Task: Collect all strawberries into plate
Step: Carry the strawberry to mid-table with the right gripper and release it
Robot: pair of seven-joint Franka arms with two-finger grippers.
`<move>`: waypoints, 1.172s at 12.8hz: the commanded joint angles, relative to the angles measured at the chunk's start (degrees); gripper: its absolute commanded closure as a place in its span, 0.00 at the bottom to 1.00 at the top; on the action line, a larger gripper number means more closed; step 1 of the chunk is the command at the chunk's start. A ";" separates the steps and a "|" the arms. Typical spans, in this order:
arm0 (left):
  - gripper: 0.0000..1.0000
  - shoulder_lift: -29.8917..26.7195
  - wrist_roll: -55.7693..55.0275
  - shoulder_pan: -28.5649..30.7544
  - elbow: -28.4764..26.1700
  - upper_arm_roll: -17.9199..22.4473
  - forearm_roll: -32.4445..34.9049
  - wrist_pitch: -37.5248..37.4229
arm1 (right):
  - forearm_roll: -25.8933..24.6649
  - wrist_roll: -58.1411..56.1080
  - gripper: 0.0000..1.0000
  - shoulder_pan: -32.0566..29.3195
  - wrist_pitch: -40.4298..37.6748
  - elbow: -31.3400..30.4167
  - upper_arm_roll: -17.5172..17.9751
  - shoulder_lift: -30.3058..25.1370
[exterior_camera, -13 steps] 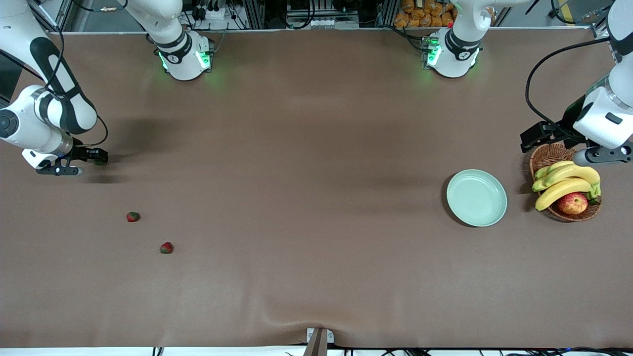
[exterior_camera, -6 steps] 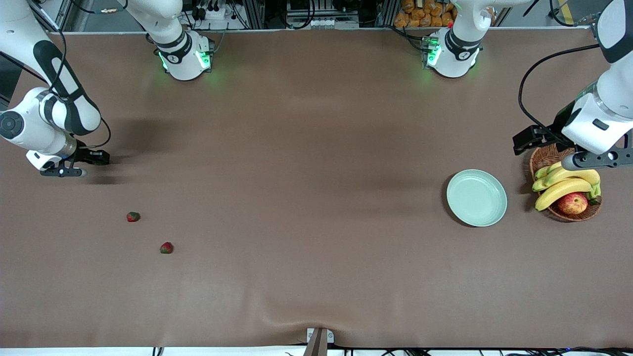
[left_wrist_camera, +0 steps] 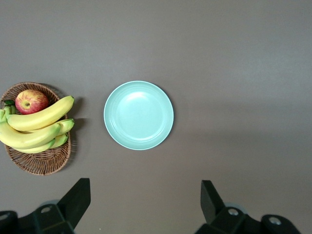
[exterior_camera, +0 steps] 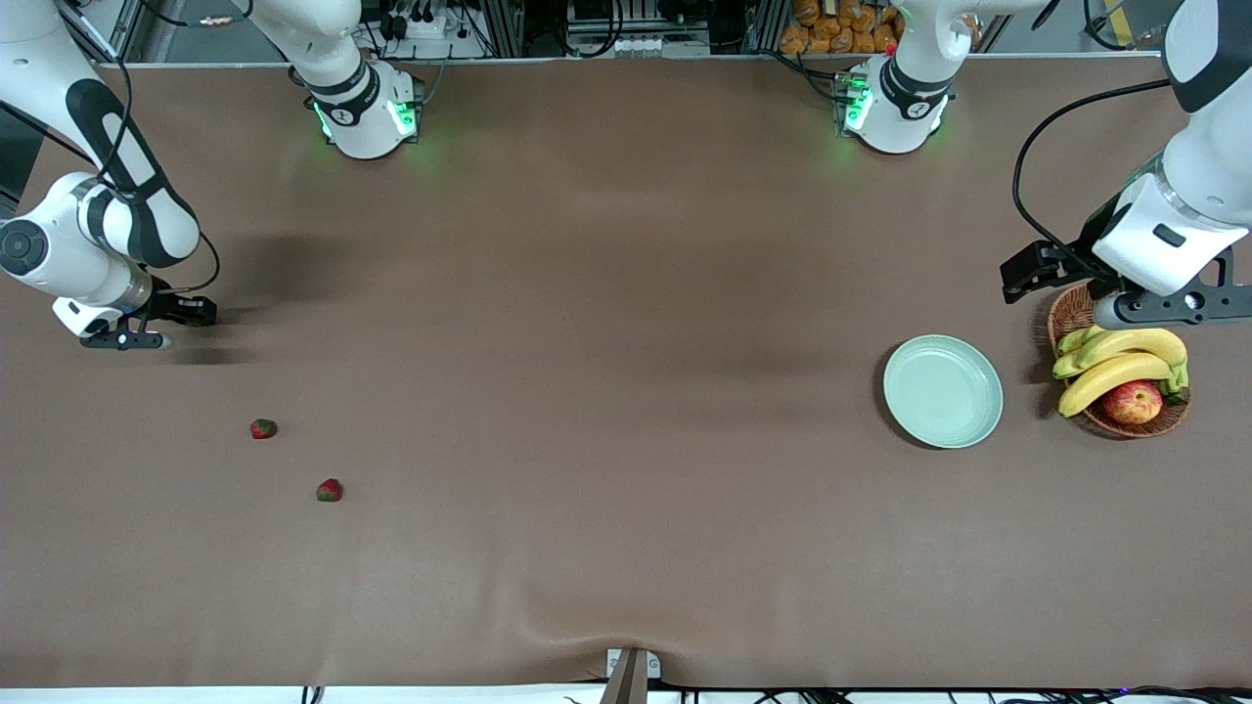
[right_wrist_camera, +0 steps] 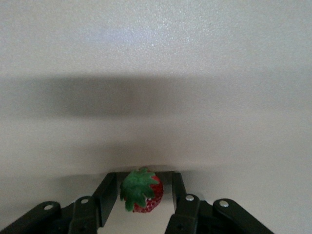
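Two strawberries point(exterior_camera: 263, 428) point(exterior_camera: 330, 490) lie on the brown table toward the right arm's end. A third strawberry point(right_wrist_camera: 144, 195), red with a green leafy top, sits on the table between the fingers of my right gripper point(right_wrist_camera: 143, 176). Those fingers stand close on both sides of it, with a thin gap showing on one side. In the front view the right gripper point(exterior_camera: 137, 330) is low at the table and hides that berry. The mint-green plate point(exterior_camera: 943, 391) point(left_wrist_camera: 138, 115) is bare. My left gripper point(left_wrist_camera: 145, 187) point(exterior_camera: 1174, 305) hangs wide open above the basket's rim, holding nothing.
A brown wicker basket point(exterior_camera: 1081, 311) point(left_wrist_camera: 44, 163) with bananas point(exterior_camera: 1115, 357) and a red-yellow apple point(exterior_camera: 1132, 401) stands beside the plate at the left arm's end. The robot bases stand along the table's back edge.
The right gripper's fingers have drawn in around the strawberry. The left gripper has shifted slightly sideways toward the plate.
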 commanded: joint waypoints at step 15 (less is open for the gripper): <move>0.00 3.92 -6.11 -2.92 -6.89 -0.58 -0.49 12.25 | 11.55 3.33 0.80 5.99 -14.24 11.40 21.61 -9.49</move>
